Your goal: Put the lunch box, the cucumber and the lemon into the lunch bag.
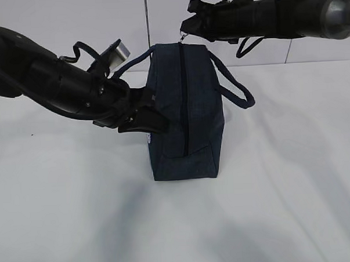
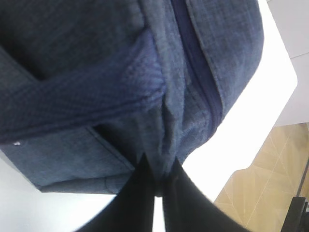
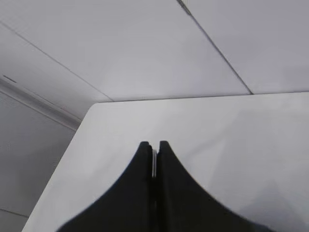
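Observation:
The navy lunch bag [image 1: 200,106] stands on the white table with its dark zipper [image 1: 184,101] running down the side that faces me; the zipper looks closed. My left gripper [image 1: 154,125] is shut on a fold of the bag's fabric at its left side. In the left wrist view the jaws [image 2: 161,166] pinch the fabric next to the zipper [image 2: 200,72]. My right gripper [image 1: 185,27] is above the bag's top end, shut on the metal ring pull [image 1: 183,36]. A thin metal sliver [image 3: 154,162] shows between its tips [image 3: 153,145]. The lunch box, cucumber and lemon are out of view.
One loop handle [image 1: 234,82] hangs to the bag's right, the other [image 1: 131,63] lies behind my left arm. The white table [image 1: 271,208] runs back to a white wall. Its far edge and a wooden floor [image 2: 270,183] show in the left wrist view.

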Tool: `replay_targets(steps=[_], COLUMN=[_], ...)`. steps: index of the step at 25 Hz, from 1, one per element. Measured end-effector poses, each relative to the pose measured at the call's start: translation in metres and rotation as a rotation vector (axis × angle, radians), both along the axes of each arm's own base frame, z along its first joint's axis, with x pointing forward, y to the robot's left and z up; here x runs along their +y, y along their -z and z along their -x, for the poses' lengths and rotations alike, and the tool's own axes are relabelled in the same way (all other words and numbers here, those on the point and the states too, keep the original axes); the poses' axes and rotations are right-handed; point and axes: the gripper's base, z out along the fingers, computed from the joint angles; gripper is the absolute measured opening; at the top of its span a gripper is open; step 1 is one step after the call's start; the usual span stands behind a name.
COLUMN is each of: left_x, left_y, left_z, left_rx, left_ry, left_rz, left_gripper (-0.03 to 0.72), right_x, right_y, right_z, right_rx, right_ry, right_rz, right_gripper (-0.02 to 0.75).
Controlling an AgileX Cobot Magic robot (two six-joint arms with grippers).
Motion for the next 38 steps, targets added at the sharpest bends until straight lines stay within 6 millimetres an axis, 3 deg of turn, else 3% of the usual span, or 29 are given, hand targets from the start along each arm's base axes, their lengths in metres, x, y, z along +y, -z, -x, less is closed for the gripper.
replay_targets(steps=[11, 19, 23, 31, 38], left_x=[0.001, 0.004, 0.014, 0.056, 0.089], left_y=[0.001, 0.001, 0.002, 0.002, 0.0], left_z=[0.0, -0.005, -0.012, -0.041, -0.06], left_rx=[-0.009, -0.033, -0.049, -0.112, -0.144], left_ry=[0.011, -0.022, -0.069, -0.28, -0.502], left_rz=[-0.015, -0.032, -0.043, -0.082, -0.078], left_gripper=[-0.006, -0.006, -0.006, -0.006, -0.006], right_x=[-0.013, -0.025, -0.034, -0.049, -0.056], right_y=[0.04, 0.054, 0.049, 0.024, 0.018], right_z=[-0.033, -0.033, -0.033, -0.032, -0.03], right_rx=[0.023, 0.057, 0.068, 0.051, 0.206], right_ry=[0.026, -0.064, -0.11, -0.187, -0.145], right_rz=[0.011, 0.065, 0.141, 0.21, 0.179], right_gripper=[0.001, 0.001, 0.001, 0.001, 0.001])
